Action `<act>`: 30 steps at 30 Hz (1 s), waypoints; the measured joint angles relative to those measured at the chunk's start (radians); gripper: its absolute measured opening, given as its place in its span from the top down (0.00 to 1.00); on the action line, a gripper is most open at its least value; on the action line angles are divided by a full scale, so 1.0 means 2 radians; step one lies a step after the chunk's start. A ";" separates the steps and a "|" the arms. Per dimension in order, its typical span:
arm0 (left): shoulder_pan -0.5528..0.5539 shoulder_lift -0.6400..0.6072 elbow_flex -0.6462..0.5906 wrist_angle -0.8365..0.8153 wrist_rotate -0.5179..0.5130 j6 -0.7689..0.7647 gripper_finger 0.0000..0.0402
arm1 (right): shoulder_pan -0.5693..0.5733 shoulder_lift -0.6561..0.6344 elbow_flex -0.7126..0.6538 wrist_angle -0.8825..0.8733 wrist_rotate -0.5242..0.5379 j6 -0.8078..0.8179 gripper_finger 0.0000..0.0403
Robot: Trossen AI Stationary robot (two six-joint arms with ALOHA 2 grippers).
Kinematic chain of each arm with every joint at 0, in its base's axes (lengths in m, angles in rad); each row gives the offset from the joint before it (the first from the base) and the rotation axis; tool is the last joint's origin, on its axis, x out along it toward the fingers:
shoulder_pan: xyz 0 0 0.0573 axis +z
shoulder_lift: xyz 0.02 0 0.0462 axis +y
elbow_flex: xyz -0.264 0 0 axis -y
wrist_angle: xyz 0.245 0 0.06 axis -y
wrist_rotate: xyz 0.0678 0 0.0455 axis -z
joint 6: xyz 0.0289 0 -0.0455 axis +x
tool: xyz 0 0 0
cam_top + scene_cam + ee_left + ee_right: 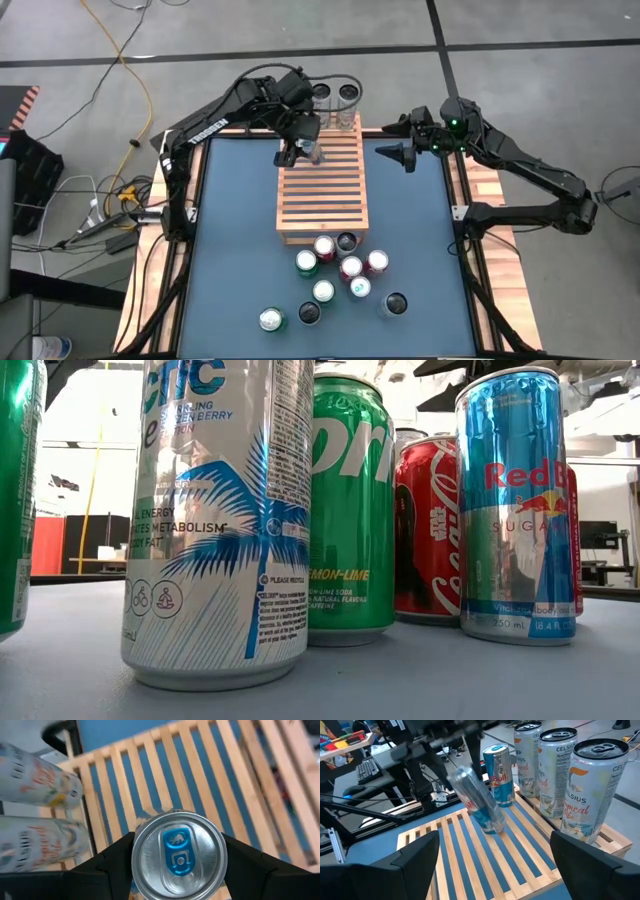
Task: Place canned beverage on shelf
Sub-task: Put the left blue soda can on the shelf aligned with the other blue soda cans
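Near edge of the desk [230,250]: a loose cluster of upright cans, among them a white Celsius can [222,520], a green Sprite can [350,510], a red Coca-Cola can [428,530] and a blue-and-silver Red Bull Sugarfree can [516,505].

Mid-desk: the shelf [322,205], a slatted light-wood rack, stands raised on the blue surface just behind the cluster.

Far end of the shelf: the left claw [300,150] pinches a slim Red Bull can [178,854] by its sides, one finger on each flank. The can is tilted, its lower end at the slats [485,802]; whether it rests on them I cannot tell. Just behind it a second Red Bull can [498,774] stands upright on the shelf, next to three tall Celsius cans [592,787] along the far rim.

Right claw [400,153]: fingers spread wide, holding nothing, beside the shelf's far right corner and facing the left claw.
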 joint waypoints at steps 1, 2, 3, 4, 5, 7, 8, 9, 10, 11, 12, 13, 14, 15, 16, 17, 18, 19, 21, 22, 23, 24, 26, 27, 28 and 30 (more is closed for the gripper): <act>0.000 0.003 0.000 0.002 0.000 0.002 0.44 | 0.000 0.000 0.000 0.000 0.000 0.003 0.10; 0.002 0.004 0.001 0.004 -0.004 0.004 0.44 | 0.000 0.000 0.000 0.000 0.000 0.006 0.10; 0.004 0.004 0.001 0.002 -0.006 0.005 0.44 | -0.001 0.000 0.000 0.000 0.000 0.008 0.10; 0.005 0.005 0.001 0.004 -0.003 0.006 0.44 | -0.002 0.000 0.000 0.000 0.000 0.010 0.10; 0.006 0.005 0.001 0.005 -0.003 0.007 0.44 | -0.004 0.000 0.000 0.000 0.000 0.011 0.10; 0.006 0.005 0.001 0.013 -0.005 0.008 0.44 | -0.006 0.000 0.000 0.000 0.000 0.011 0.10; 0.006 0.005 0.001 0.018 -0.006 0.007 0.44 | -0.006 0.000 0.000 0.000 0.000 0.011 0.10; 0.006 0.005 0.001 0.020 -0.006 0.006 0.44 | -0.006 0.000 0.000 0.000 0.000 0.011 0.10; 0.007 0.005 0.001 0.020 -0.008 0.006 0.44 | -0.006 0.000 0.000 0.000 0.000 0.011 0.10; 0.007 0.005 0.001 0.018 -0.011 0.005 0.44 | -0.006 0.000 0.000 0.000 0.000 0.011 0.10; 0.007 0.004 0.001 0.017 -0.012 0.005 0.44 | -0.006 0.000 0.000 0.000 0.000 0.011 0.10; 0.007 0.004 0.001 0.017 -0.015 0.005 0.44 | -0.006 0.000 0.000 0.000 0.000 0.011 0.10; 0.007 0.004 0.001 0.018 -0.024 0.004 0.42 | -0.006 0.000 0.000 0.000 0.000 0.010 0.10; 0.007 0.004 0.001 0.019 -0.036 0.003 0.40 | -0.006 0.000 0.000 0.000 0.000 0.008 0.10; 0.007 0.004 0.001 0.020 -0.049 0.004 0.38 | -0.006 0.000 0.000 0.000 0.000 0.008 0.10; 0.007 0.005 0.001 0.021 -0.057 0.005 0.36 | -0.006 0.000 0.000 0.000 0.000 0.007 0.10; 0.007 0.005 0.001 0.024 -0.061 0.005 0.34 | -0.006 0.000 0.000 0.000 0.000 0.007 0.10; 0.007 0.005 0.001 0.026 -0.064 0.005 0.34 | -0.006 0.000 0.000 0.000 0.000 0.007 0.10; 0.009 0.005 0.001 0.029 -0.062 0.006 0.33 | -0.006 0.000 0.000 0.000 0.000 0.007 0.10; 0.010 0.005 0.001 0.028 -0.062 0.008 0.34 | -0.006 0.000 0.000 0.000 0.000 0.007 0.10; 0.010 0.005 0.001 0.030 -0.062 0.010 0.35 | -0.006 0.000 0.000 0.000 0.000 0.007 0.10; 0.010 0.005 0.001 0.032 -0.062 0.011 0.36 | -0.006 0.000 0.000 0.000 0.000 0.007 0.10; 0.010 0.005 0.000 0.037 -0.062 0.017 0.37 | -0.006 0.000 0.000 0.000 0.000 0.007 0.10; 0.010 0.005 0.000 0.040 -0.063 0.019 0.38 | -0.006 0.000 0.000 0.000 0.000 0.006 0.10; 0.010 0.005 0.000 0.042 -0.063 0.020 0.38 | -0.006 0.000 0.000 0.000 0.000 0.006 0.10; 0.010 0.005 0.000 0.050 -0.064 0.026 0.38 | -0.006 0.000 0.000 0.000 0.000 0.006 0.10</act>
